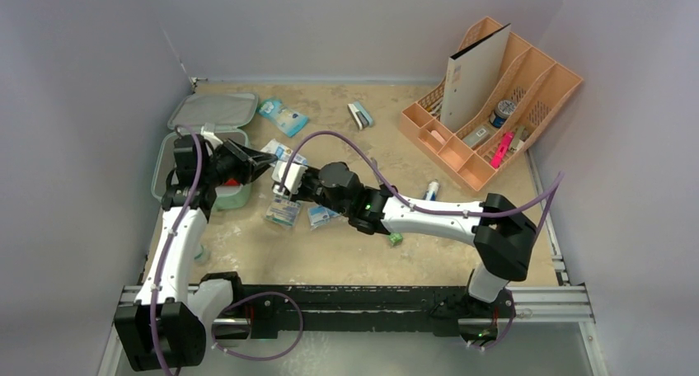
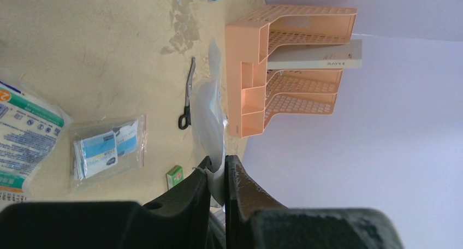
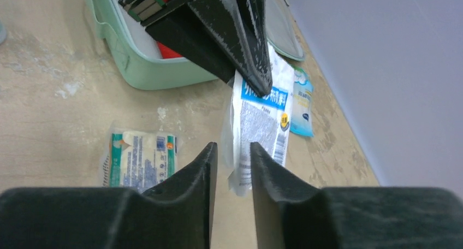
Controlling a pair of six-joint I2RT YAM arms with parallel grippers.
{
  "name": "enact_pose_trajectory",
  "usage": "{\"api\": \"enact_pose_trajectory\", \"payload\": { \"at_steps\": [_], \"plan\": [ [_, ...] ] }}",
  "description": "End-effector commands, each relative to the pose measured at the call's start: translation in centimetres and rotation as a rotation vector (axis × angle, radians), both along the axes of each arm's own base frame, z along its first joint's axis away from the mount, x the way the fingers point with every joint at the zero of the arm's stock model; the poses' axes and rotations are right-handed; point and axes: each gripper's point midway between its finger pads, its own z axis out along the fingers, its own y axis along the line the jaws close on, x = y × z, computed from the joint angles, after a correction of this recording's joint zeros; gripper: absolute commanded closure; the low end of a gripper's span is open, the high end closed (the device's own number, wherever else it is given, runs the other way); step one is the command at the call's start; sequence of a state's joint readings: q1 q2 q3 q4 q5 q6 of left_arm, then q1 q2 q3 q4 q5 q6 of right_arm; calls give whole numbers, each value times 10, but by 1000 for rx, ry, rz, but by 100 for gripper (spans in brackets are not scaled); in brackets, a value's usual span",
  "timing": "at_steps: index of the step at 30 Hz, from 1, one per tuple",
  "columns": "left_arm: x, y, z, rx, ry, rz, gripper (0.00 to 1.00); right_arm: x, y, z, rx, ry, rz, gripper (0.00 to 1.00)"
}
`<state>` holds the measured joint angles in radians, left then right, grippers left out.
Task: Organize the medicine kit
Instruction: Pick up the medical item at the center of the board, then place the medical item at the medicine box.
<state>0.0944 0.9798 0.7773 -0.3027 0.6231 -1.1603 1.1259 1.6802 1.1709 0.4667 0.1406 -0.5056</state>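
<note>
The mint-green medicine kit lies open at the left of the table, its lid folded back; its wall shows in the right wrist view with something red inside. Beside the kit, my left gripper is shut on a thin white-and-clear packet. The black left fingers pinch the packet's upper end. My right gripper is open a little, and the packet's lower edge hangs loose between its jaws, with a gap on one side.
A peach slotted organizer holding a white folder stands at the back right. Loose packets, scissors, a small green box and a tube lie on the table.
</note>
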Motion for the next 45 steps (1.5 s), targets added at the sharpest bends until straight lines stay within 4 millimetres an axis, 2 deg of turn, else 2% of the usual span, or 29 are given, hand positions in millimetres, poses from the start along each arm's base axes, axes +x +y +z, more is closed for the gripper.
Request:
{"api": "enact_pose_trajectory", "payload": {
  "at_steps": [1, 5, 9, 10, 15, 18, 23, 28, 32, 37, 45],
  "plan": [
    [20, 7, 43, 56, -153, 36, 89, 3, -8, 47, 128, 21, -82, 61],
    [32, 21, 60, 164, -212, 74, 89, -10, -23, 63, 201, 100, -85, 27],
    [45, 38, 67, 273, -253, 127, 89, -22, -37, 72, 278, 189, -93, 4],
    [48, 43, 68, 285, -253, 143, 90, -22, -41, 76, 297, 198, -106, 1],
    [60, 76, 69, 305, -239, 217, 91, -14, -59, 97, 353, 199, -197, 1],
    [64, 103, 64, 344, -219, 272, 91, -15, -62, 109, 387, 211, -205, 1],
    [63, 139, 42, 423, -151, 367, 91, -22, -67, 120, 427, 251, -192, 1],
    [61, 164, 11, 444, -71, 409, 91, -23, -71, 113, 430, 271, -203, 1],
    [60, 181, -22, 412, -1, 454, 90, -23, -71, 112, 413, 278, -207, 1],
    [71, 196, -45, 374, 3, 523, 86, -27, -75, 118, 435, 281, -198, 1],
    [99, 203, -85, 308, 5, 525, 86, -29, -74, 123, 455, 287, -183, 1]
  ]
}}
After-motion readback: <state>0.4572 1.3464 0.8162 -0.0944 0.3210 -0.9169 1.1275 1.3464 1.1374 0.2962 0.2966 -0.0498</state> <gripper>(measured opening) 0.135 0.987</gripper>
